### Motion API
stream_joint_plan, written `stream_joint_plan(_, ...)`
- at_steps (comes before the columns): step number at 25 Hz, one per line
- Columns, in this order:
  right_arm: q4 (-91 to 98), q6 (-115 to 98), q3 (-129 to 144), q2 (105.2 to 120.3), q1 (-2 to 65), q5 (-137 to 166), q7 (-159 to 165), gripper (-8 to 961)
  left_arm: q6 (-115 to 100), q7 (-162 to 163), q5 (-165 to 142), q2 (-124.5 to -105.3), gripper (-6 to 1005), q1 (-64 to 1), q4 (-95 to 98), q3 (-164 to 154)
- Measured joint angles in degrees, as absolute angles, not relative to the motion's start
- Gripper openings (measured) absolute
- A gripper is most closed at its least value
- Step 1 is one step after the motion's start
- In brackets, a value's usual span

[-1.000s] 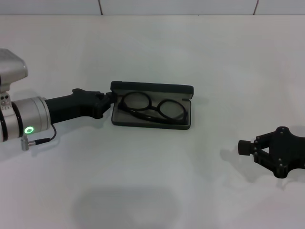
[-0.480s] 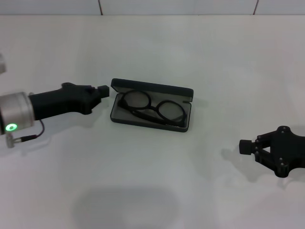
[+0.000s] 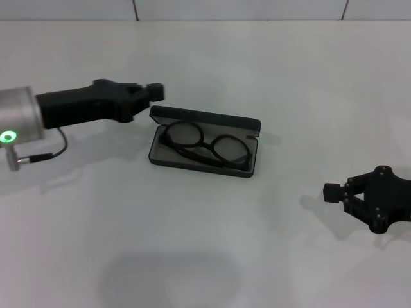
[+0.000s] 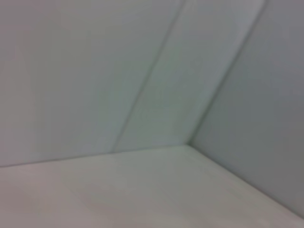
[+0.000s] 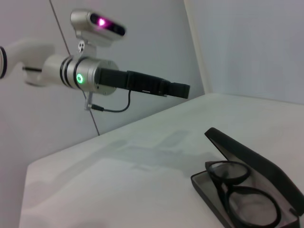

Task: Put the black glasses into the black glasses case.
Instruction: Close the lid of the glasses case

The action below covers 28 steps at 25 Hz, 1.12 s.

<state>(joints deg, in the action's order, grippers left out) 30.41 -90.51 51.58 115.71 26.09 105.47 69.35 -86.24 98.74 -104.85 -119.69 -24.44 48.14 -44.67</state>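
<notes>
right tool (image 3: 329,192) finger gap unclear, case (image 5: 251,190) cropped in right wrist view

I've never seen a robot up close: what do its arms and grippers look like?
The left arm is a silver cylinder with a glowing green ring light and a thin dangling cable, ending in a slim matte-black left gripper. The right gripper is black too, angular, with visible screws.

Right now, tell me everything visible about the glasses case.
The black glasses case is a rectangular hard shell with rounded corners, lying open on the white table. Its lid stands up along the far edge and the tray shows a grey lining. The black glasses lie inside it, lenses up. Nothing grips it: the left pincer hangs above and off its left end, apart from it. No lettering is readable.
</notes>
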Motion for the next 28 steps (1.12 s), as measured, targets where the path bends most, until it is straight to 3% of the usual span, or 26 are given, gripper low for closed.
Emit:
stream_joint_plan(19, 30.8, -89.55, 53.93, 115.84, 26.3, 105.55, 63.56, 77, -71.39, 130.57, -111.45, -119.53, 11, -33.0, 53.75, -63.58)
stream_joint_plan(28, 30.13, -88.82, 53.69, 115.9, 24.8, 101.23, 55.32, 235, -68.01, 144.81, -120.63, -119.77, 11, -34.96, 56.43, -68.76)
